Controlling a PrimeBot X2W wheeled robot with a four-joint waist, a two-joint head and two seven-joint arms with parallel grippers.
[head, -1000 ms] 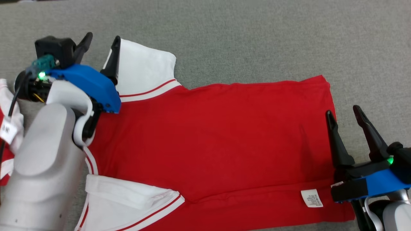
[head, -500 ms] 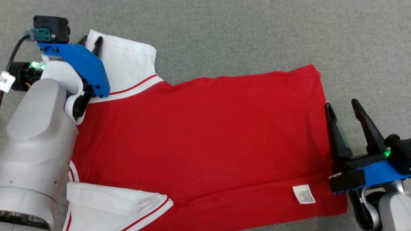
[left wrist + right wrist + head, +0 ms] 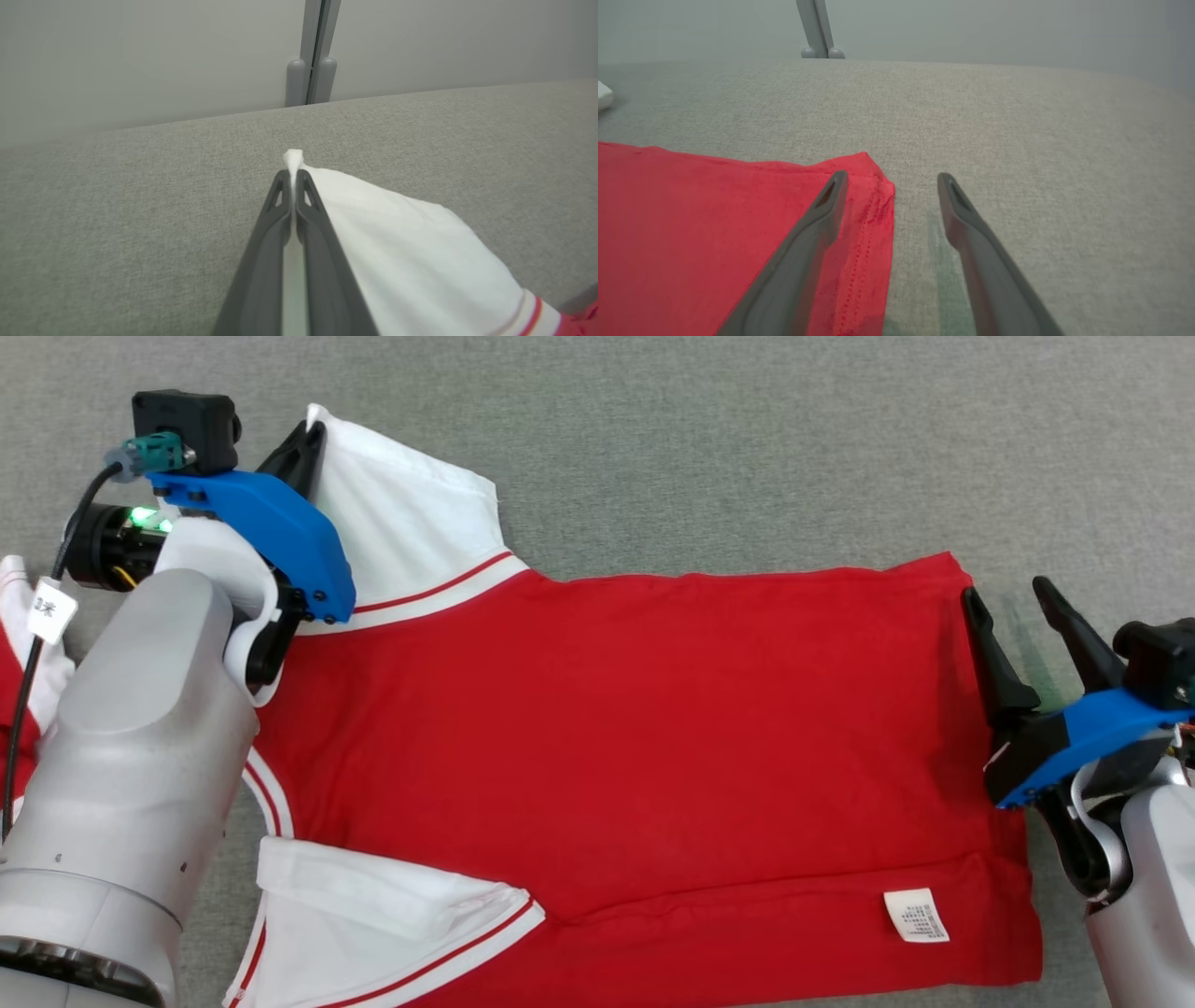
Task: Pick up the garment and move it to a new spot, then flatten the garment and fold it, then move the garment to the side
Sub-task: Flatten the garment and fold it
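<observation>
The garment (image 3: 635, 728), a red shirt with white sleeves trimmed in red, lies spread on the grey surface. My left gripper (image 3: 313, 429) is at its far left, shut on the outer corner of the upper white sleeve (image 3: 411, 532). In the left wrist view the left gripper (image 3: 293, 175) pinches a tuft of that white sleeve (image 3: 411, 252) between its closed fingers. My right gripper (image 3: 1006, 590) stands open at the hem's far right corner. In the right wrist view, the right gripper (image 3: 893, 177) has one finger over the red cloth (image 3: 691, 224) and the other over bare grey surface.
Another red and white cloth (image 3: 19, 709) lies at the left edge, partly behind my left forearm. A white care label (image 3: 915, 915) is sewn near the hem's near corner. Grey surface (image 3: 747, 448) stretches beyond the shirt to a pale wall with a post (image 3: 310, 70).
My left gripper has closed on the white sleeve's corner. The right gripper, still open, has moved up along the hem to its far corner. The head camera has shifted slightly.
</observation>
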